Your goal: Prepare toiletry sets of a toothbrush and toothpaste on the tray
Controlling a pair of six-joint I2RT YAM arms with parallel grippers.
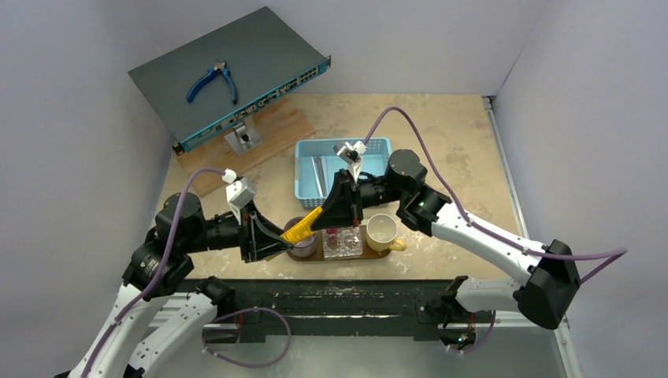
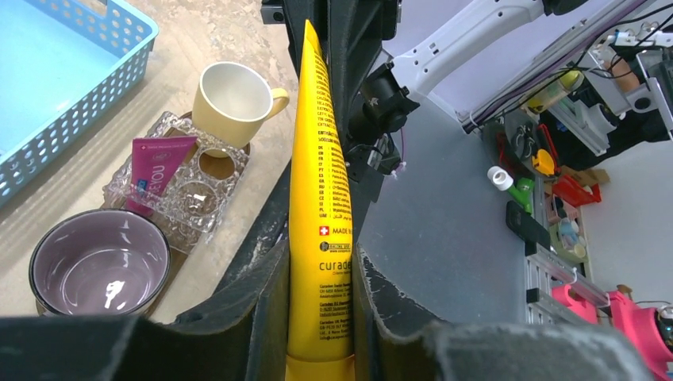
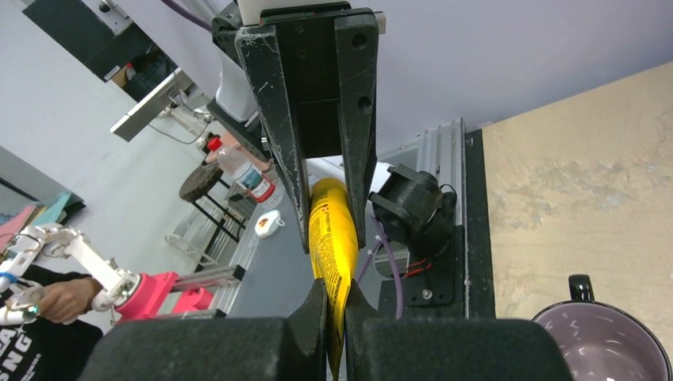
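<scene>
A yellow toothpaste (image 1: 303,228) tube hangs in the air between both grippers, high above the left end of the tray (image 1: 346,258). My left gripper (image 1: 285,240) (image 2: 320,254) is shut on its thick cap end (image 2: 317,159). My right gripper (image 1: 324,216) (image 3: 335,298) is shut on the flat crimped end (image 3: 329,230). A pink toothpaste (image 2: 155,171) tube stands tilted in a clear glass holder (image 2: 190,178) on the tray. Thin grey toothbrush sticks (image 1: 317,175) lie in the blue basket (image 1: 370,146).
On the tray also stand a purple bowl (image 2: 99,262) at the left and a cream cup (image 1: 382,230) at the right. A grey network switch (image 1: 260,55) with blue pliers (image 1: 213,79) on top rests on a wooden board (image 1: 272,130) at the back left.
</scene>
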